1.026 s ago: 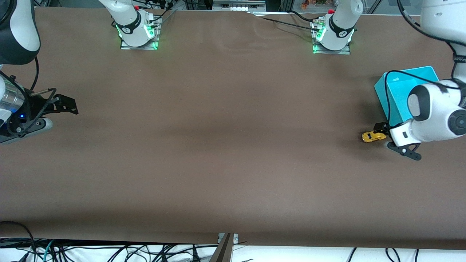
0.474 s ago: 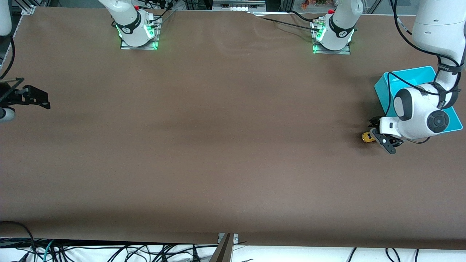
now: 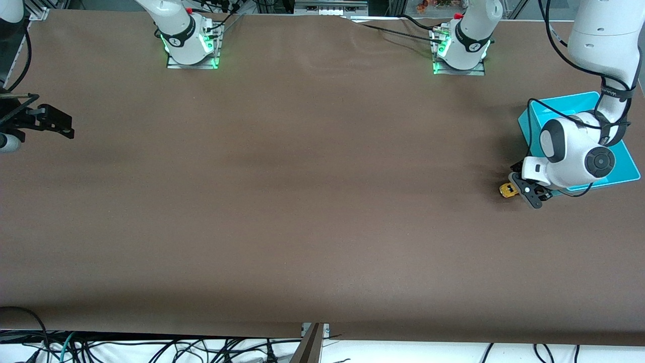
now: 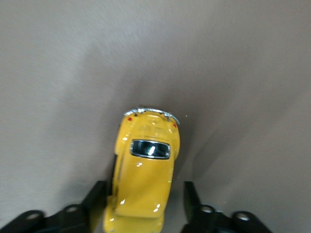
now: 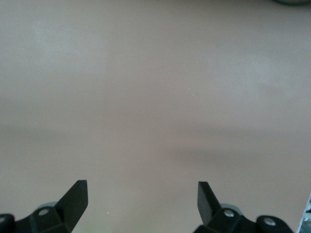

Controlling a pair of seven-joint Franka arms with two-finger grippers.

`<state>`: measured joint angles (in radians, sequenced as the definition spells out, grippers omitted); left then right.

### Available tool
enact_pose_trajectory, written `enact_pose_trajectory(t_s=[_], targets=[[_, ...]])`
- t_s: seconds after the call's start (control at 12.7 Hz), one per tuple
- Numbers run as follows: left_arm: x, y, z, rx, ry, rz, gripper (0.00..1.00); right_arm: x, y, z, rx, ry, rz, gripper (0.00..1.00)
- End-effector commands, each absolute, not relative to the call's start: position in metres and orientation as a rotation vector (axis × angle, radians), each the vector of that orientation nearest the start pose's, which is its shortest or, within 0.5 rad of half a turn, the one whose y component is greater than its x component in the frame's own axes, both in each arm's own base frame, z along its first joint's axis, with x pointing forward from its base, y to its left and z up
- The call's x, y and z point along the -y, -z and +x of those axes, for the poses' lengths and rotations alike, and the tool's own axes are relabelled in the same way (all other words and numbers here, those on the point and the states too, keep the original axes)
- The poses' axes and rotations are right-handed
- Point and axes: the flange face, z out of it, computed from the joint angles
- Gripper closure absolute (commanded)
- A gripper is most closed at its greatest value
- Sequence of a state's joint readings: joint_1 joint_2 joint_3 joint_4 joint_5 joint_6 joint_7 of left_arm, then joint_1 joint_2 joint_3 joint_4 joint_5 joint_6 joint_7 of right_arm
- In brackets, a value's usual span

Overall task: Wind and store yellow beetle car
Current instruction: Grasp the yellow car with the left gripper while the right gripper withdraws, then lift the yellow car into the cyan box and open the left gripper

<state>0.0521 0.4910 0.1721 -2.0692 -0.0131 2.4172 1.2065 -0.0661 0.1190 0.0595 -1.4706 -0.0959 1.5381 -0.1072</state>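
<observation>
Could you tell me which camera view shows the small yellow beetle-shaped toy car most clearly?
The left wrist view: the small yellow beetle-shaped toy car is at its lower middle, roof up. The front view shows only a yellow end; the right wrist view shows none.

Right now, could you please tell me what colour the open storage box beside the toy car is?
Turquoise blue; the open plastic storage box shows best in the front view.

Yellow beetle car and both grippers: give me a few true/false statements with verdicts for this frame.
1. The yellow beetle car sits between the left gripper fingers. True.
2. The car lies inside the turquoise bin. False: it is on the table, beside the bin.
3. The right gripper is shut on a car. False: it is open and holds nothing, waiting over the right arm's end of the table.
4. The car stands on its wheels. True.
</observation>
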Motion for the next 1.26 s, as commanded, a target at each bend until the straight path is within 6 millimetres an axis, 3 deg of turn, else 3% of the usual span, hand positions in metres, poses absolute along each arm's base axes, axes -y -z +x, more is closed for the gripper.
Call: enact_pose_trajectory(t_s=[0.0, 0.24, 0.39, 0.47, 0.71, 0.87, 1.03, 1.18], targets=[[-0.121, -0.217, 0.563, -1.539, -0.181, -2.757, 1.00, 0.007, -0.605, 0.570, 0.106, -0.087, -3.216, 0.00], [-0.120, -0.237, 0.565, -1.545, -0.157, -2.750, 1.00, 0.007, -0.602, 0.571, 0.101, -0.094, -3.199, 0.00], [-0.120, -0.241, 0.564, -1.553, -0.157, -2.746, 1.00, 0.007, -0.592, 0.576, 0.099, -0.120, -3.189, 0.00], [-0.120, -0.257, 0.564, -1.552, -0.148, -2.749, 1.00, 0.010, -0.592, 0.578, 0.088, -0.119, -3.174, 0.00], [-0.118, -0.345, 0.567, -1.534, -0.140, -2.773, 1.00, 0.012, -0.591, 0.579, 0.085, -0.118, -3.161, 0.00], [-0.115, -0.389, 0.565, -1.537, -0.127, -2.778, 1.00, 0.014, -0.587, 0.581, 0.078, -0.125, -3.159, 0.00], [-0.116, -0.415, 0.555, -1.546, -0.139, -2.791, 1.00, 0.014, -0.586, 0.581, 0.073, -0.127, -3.157, 0.00], [-0.139, -0.425, 0.540, -1.631, -0.252, -2.704, 1.00, 0.014, -0.586, 0.581, 0.068, -0.131, -3.146, 0.00]])
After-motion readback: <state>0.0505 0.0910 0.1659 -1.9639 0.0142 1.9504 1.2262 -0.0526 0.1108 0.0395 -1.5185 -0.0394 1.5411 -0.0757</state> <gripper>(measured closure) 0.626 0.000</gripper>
